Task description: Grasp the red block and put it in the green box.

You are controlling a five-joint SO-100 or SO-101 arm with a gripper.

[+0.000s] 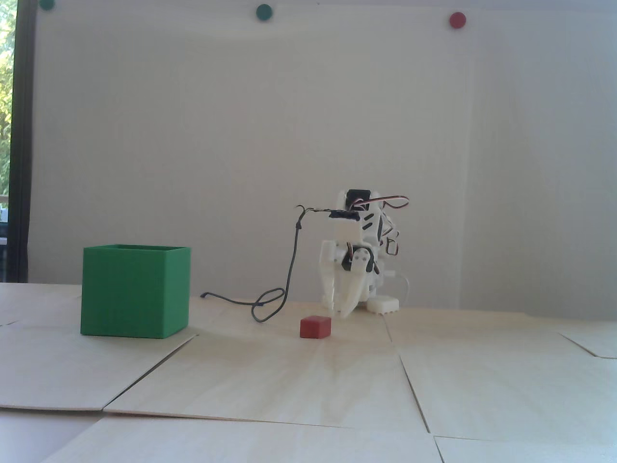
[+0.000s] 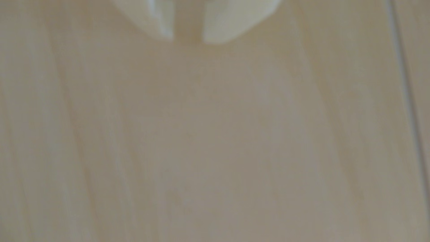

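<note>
In the fixed view the red block (image 1: pixel 315 327) lies on the pale wooden table, just in front of my folded white arm. My gripper (image 1: pixel 344 312) points down at the table just behind and right of the block, apart from it. Its fingertips (image 2: pixel 218 28) stand almost together with nothing held, and only a narrow strip of table shows between them in the wrist view, where the gripper (image 2: pixel 188 40) enters from the top. The green box (image 1: pixel 135 292) stands open-topped on the table, far to the left of the block. Neither block nor box shows in the blurred wrist view.
A dark cable (image 1: pixel 284 284) hangs from the arm and loops on the table between box and arm. The table is made of wooden panels with seams (image 1: pixel 409 381). Round green (image 1: pixel 263 11) and red (image 1: pixel 457 20) dots sit on the white wall.
</note>
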